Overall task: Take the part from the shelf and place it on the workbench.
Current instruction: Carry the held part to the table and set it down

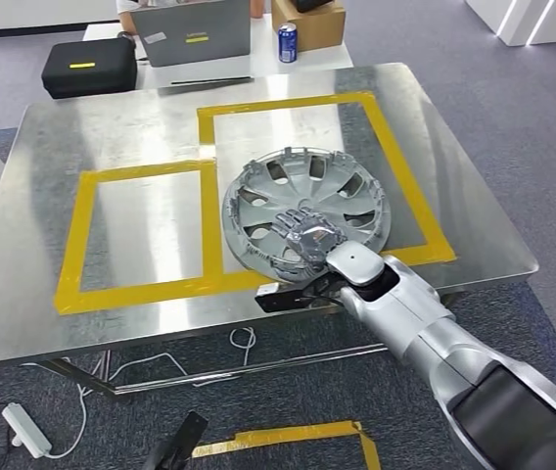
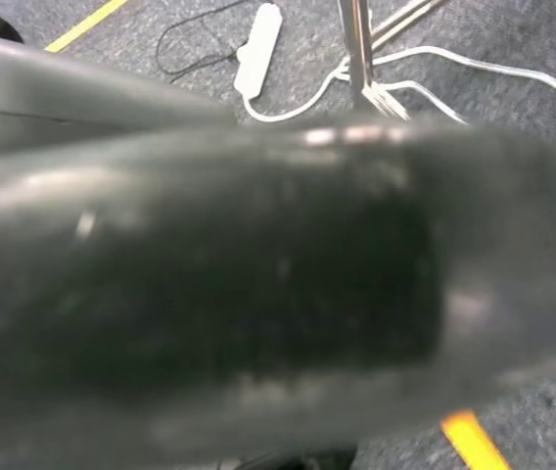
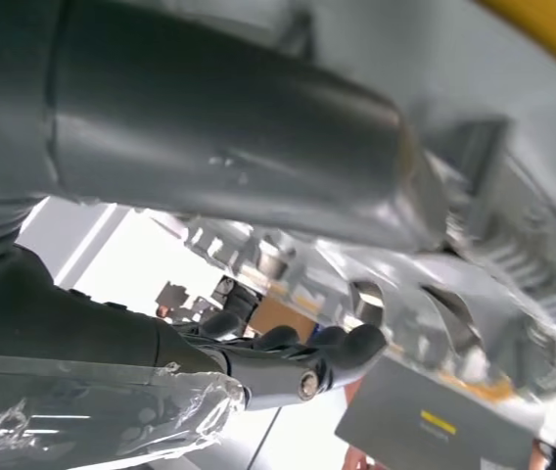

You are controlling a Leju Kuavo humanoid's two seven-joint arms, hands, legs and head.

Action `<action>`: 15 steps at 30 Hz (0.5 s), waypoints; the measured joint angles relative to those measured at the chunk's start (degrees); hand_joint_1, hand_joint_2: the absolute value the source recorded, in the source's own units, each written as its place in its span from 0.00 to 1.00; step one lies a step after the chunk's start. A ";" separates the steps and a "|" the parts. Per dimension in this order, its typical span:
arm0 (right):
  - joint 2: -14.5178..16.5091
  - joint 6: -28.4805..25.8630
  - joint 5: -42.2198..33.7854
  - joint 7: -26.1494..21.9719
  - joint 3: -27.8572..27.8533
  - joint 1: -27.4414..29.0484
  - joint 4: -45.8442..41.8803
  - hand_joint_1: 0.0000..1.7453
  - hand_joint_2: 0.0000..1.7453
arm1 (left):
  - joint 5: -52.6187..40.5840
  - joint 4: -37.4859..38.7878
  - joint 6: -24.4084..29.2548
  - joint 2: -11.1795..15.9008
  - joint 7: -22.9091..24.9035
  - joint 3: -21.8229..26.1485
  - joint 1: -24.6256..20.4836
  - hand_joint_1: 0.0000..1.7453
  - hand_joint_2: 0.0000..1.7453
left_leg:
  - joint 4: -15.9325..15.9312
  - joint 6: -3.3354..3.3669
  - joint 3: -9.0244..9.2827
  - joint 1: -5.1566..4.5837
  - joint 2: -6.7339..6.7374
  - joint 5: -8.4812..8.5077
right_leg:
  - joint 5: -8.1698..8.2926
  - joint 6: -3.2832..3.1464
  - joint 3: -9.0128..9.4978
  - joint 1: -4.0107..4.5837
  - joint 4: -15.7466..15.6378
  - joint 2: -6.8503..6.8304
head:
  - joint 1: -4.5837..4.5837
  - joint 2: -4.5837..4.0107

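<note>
My right robot hand (image 1: 310, 238) grips the near rim of the hubcap (image 1: 306, 214), fingers over the top, thumb beneath. The hubcap lies on the steel table (image 1: 150, 127), straddling yellow tape (image 1: 212, 211). I cannot tell my left robot hand's state.

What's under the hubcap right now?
The hubcap lies on the metal workbench, overlapping the yellow tape. The right hand grips its near edge. The surface directly beneath is covered.
</note>
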 joint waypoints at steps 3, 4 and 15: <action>-0.14 0.44 -1.61 -0.06 1.33 -0.52 -0.04 0.00 0.00 | 0.20 0.00 0.01 0.01 0.03 -0.01 0.12 0.00 0.00 | 1.02 -0.83 -0.39 0.24 0.03 -0.99 | 0.24 -1.08 0.08 -0.10 -0.21 0.05 | -0.17 0.00; -0.17 0.52 -2.36 -0.08 1.80 -0.89 -0.09 0.00 0.00 | 0.24 0.00 0.01 0.01 0.03 -0.01 0.12 0.00 0.00 | 3.07 -1.09 -1.24 0.30 0.04 -2.37 | 0.30 -1.38 0.17 -0.19 -0.32 0.04 | -0.28 0.00; -5.39 -8.81 -19.75 -3.06 1.81 0.47 -12.71 0.00 0.00 | 1.49 0.00 1.22 0.25 -0.18 0.03 0.83 0.00 0.00 | 0.65 -0.41 0.40 0.24 0.01 -0.64 | -0.03 -0.81 0.32 0.32 -0.02 0.12 | -0.37 0.00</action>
